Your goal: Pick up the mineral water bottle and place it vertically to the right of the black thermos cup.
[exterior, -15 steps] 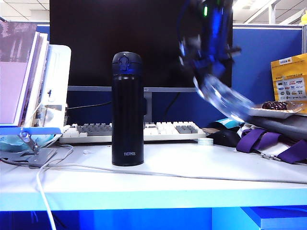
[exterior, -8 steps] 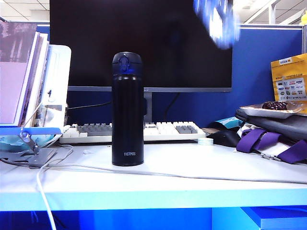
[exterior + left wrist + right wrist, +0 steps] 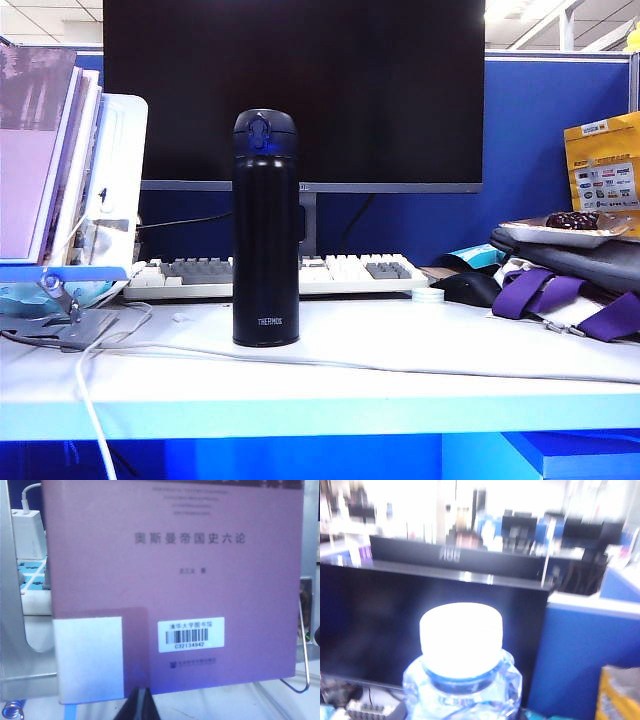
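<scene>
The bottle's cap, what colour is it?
White; the cap of the mineral water bottle shows best in the right wrist view.

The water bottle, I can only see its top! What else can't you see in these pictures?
- Mineral water bottle: the right wrist view's edge cuts off its body, and it is blurred. It is missing from the exterior view.
- Right hand: its fingers are not visible in any view, so the grip is unseen.
- Left hand: only a dark tip shows; a purple book fills that view.
- Black thermos cup: shown only in the exterior view.
</scene>
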You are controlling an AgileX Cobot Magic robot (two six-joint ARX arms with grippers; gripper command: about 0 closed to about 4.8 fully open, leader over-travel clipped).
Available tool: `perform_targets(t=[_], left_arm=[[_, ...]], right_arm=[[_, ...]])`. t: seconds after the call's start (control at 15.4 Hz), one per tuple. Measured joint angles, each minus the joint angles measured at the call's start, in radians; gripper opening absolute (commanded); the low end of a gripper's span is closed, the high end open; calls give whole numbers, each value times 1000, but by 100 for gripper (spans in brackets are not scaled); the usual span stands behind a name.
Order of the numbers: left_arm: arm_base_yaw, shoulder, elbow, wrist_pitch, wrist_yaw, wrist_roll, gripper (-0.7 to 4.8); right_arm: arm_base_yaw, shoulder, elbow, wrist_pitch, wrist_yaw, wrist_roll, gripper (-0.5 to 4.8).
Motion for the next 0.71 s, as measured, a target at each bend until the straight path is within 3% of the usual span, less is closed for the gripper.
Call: perform_targets(t=[0.52, 0.65, 0.71], left_arm=[[0, 0, 0, 0, 0, 0, -3], [0, 0, 0, 0, 0, 0, -3], [0, 0, 0, 0, 0, 0, -2]], right_arm=[[0, -182, -31, -77, -1, 0, 144], [0, -204, -140, -14, -17, 0, 144], [0, -248, -303, 100, -21, 0, 144]])
